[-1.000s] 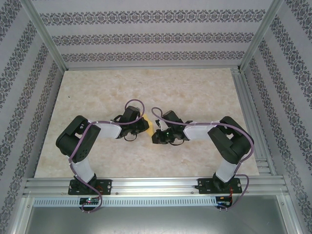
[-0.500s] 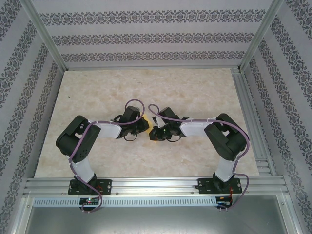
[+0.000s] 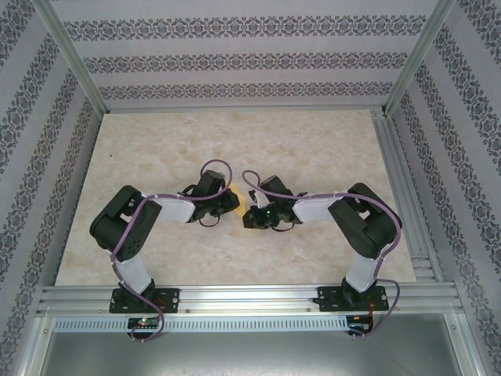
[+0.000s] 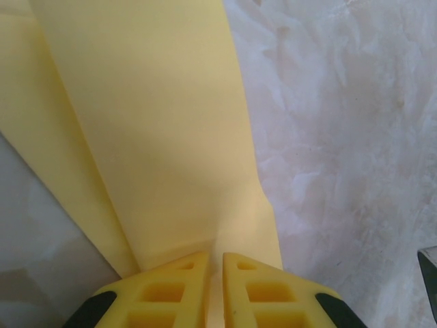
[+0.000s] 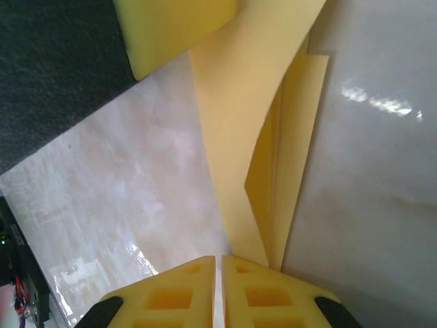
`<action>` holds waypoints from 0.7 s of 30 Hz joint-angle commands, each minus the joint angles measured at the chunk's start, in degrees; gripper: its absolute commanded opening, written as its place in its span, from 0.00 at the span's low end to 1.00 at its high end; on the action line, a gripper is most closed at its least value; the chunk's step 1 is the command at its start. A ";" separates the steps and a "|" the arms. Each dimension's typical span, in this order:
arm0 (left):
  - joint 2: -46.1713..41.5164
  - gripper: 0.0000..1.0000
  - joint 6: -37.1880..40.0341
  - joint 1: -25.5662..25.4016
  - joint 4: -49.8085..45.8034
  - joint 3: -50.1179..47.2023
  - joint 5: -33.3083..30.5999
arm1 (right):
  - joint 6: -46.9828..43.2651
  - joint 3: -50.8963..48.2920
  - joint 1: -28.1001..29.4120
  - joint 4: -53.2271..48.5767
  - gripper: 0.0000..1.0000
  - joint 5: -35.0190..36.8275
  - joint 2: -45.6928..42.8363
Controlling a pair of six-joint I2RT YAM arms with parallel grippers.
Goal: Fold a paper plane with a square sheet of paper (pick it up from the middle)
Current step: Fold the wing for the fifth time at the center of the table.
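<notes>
The yellow sheet of paper (image 3: 242, 204) is folded into a long narrow layered shape, lying between both grippers at the middle of the table. My left gripper (image 4: 216, 257) is shut on one end of the paper (image 4: 157, 123); a crease runs up from its fingertips. At the other end my right gripper (image 5: 219, 258) is nearly shut next to the paper (image 5: 246, 102), where a folded flap stands up beside the main strip. From above, the left gripper (image 3: 232, 205) and right gripper (image 3: 249, 217) nearly touch. Whether the folds make a paper plane I cannot tell.
The marbled beige table (image 3: 329, 149) lies under the paper. An aluminium rail (image 3: 407, 196) runs along its right side and another (image 3: 243, 296) along the near edge by the arm bases. Patterned walls enclose the cell. A yellow left finger (image 5: 171, 27) shows in the right wrist view.
The right arm swung a little to the left toward the other gripper, then came back to about where it was. The left arm has stayed still.
</notes>
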 commanded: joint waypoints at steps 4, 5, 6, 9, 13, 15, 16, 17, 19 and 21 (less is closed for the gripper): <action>3.09 0.15 -0.29 0.55 -3.06 -0.55 -2.15 | -0.25 -0.10 -0.45 -4.22 0.14 0.92 -5.48; 3.09 0.15 -0.28 0.56 -3.06 -0.54 -2.09 | -0.21 0.63 -0.68 -4.34 0.15 1.18 -5.91; 3.06 0.15 -0.24 0.56 -3.03 -0.49 -1.96 | -0.40 1.56 -0.85 -4.36 0.15 1.34 -5.95; 3.02 0.15 -0.20 0.52 -2.99 -0.65 -1.83 | -1.39 4.32 -1.03 -5.66 0.15 1.97 -4.01; 3.04 0.15 -0.20 0.54 -2.89 -0.74 -1.72 | -1.74 6.60 -0.86 -5.99 0.15 1.20 -0.63; 3.08 0.15 -0.26 0.48 -2.71 -0.81 -1.63 | -1.94 7.24 -0.77 -6.21 0.15 0.88 0.57; 3.17 0.15 -0.37 0.52 -2.57 -0.81 -1.54 | -2.00 7.41 -0.61 -6.28 0.15 0.76 1.00; 3.23 0.15 -0.38 0.49 -2.53 -0.83 -1.53 | -2.00 7.40 -0.54 -6.23 0.15 0.58 1.40; 3.32 0.15 -0.38 0.52 -2.52 -0.83 -1.45 | -2.21 7.38 -0.47 -6.49 0.15 0.31 2.05; 3.32 0.15 -0.36 0.54 -2.60 -0.74 -1.50 | -2.44 7.24 -0.40 -6.96 0.15 0.31 2.46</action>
